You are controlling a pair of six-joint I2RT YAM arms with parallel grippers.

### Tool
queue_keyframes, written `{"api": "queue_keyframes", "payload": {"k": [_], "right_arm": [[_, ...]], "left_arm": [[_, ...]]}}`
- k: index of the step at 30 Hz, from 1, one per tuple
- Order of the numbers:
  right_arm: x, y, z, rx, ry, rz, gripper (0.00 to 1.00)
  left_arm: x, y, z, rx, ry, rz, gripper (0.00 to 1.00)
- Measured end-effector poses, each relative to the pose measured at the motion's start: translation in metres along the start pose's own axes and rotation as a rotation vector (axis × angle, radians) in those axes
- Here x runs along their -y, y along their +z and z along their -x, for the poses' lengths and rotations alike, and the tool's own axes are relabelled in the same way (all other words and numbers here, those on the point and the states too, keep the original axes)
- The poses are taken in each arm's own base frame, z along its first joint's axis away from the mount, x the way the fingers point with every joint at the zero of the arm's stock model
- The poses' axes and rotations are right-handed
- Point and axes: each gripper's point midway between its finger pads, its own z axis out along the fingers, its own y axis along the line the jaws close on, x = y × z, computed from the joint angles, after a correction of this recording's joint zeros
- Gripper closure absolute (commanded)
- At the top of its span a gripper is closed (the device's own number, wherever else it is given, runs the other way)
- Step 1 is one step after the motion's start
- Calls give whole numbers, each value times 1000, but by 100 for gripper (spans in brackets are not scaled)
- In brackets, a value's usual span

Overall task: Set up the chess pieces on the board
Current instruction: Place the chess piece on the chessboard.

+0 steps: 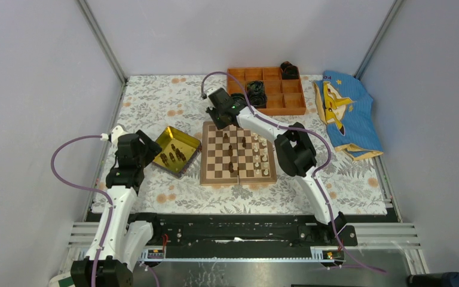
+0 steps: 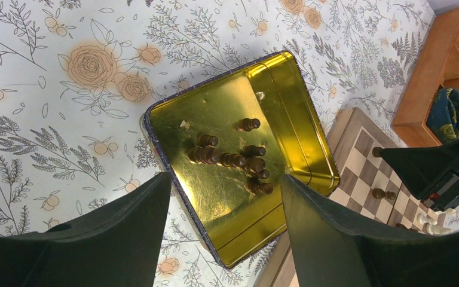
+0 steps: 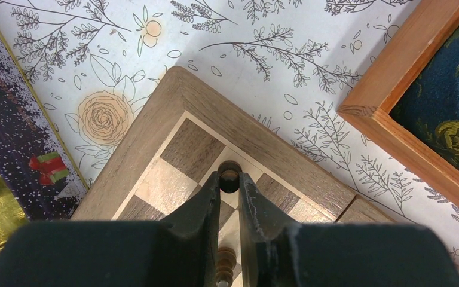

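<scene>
The right fingers (image 1: 216, 119) reach down over the far left corner of the board (image 1: 206, 178). From above I can't tell how they stand. The left fingers (image 1: 148, 150) hang beside the gold tray (image 1: 168, 131), which sits on the tabletop (image 1: 155, 95) just left of the board with a cluster of dark pieces (image 1: 173, 158) in it. On the board a loose scatter of dark pieces (image 1: 243, 143) occupies the middle, apart from the pale ones. Two pale rows are formed along the right edge, so I'd say the set-up is well under way. The orange box (image 1: 275, 109) beyond the board plays no part.

Through the left wrist camera, the left fingers (image 2: 137, 221) are spread wide and empty above the tray (image 2: 215, 101). About ten dark pieces (image 2: 233, 158) stand there upright, all waiting to be moved. A few cream pieces (image 2: 433, 224) show at the board's edge (image 2: 349, 128).

Through the right wrist camera, the right fingers (image 3: 206, 203) are pinched shut on one dark piece (image 3: 229, 177), held upright over the squares at the board's corner (image 3: 149, 143). Whether its base touches the wood I can't tell. By my reckoning this piece is about to be placed, and part of the job is ahead: the tray to empty and the scattered men to line up.
</scene>
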Motion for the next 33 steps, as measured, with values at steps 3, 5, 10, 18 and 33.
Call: {"api": "queue_keyframes", "payload": {"k": [3,5,10,18,33], "right_arm": [[0,0,0,1,-4,0,86],[0,0,0,2,-4,-1,77],[1,1,0,2,-10,-1,55],[1,3,-7,-15,-15,-2,52],[5,-18,-28,-36,-21,-13,52]], "left_arm": [[0,0,0,0,0,0,25],[0,0,0,0,0,0,25],[0,0,0,0,0,-1,25],[0,0,0,2,0,-2,25],[0,0,0,4,-1,-3,25]]}}
